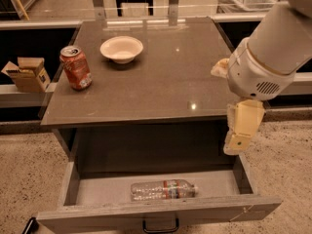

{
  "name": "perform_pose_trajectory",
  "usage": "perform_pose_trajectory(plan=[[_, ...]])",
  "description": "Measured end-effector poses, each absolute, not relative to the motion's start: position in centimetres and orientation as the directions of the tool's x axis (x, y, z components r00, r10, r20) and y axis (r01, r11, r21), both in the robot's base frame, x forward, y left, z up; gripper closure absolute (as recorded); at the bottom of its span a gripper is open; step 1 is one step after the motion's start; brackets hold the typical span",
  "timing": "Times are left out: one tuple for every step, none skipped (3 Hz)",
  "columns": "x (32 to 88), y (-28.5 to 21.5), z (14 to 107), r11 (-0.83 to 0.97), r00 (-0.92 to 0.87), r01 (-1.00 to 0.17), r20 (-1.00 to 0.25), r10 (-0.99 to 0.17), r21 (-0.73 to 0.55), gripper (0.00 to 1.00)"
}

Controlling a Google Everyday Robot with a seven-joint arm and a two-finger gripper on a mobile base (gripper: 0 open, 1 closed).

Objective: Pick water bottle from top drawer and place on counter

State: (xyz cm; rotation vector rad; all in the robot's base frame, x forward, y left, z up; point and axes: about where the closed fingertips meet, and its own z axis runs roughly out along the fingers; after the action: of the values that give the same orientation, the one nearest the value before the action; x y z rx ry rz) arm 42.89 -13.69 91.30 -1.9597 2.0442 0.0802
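The bottle (163, 190) lies crosswise in the drawer (92, 191), below-left of the end effector (236, 141), which is fully open.

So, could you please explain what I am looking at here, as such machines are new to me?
It is one camera view, looking down at a counter with its top drawer pulled open. The white shape on the right is a robot's arm; its gripper hangs beside the counter's right edge, holding nothing. A red soda can and a pale bowl stand on the counter. A water bottle lies on its side in the drawer, untouched.
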Motion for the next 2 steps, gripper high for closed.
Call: perform_pose_trajectory(plan=[[42.8, -13.4, 90.8, 0.05, -0.01, -0.987, -0.252, -0.968, -0.153, 0.0], [42.6, -12.1, 88.5, -0.011, 0.028, -0.997, -0.229, -0.973, -0.076, 0.0]])
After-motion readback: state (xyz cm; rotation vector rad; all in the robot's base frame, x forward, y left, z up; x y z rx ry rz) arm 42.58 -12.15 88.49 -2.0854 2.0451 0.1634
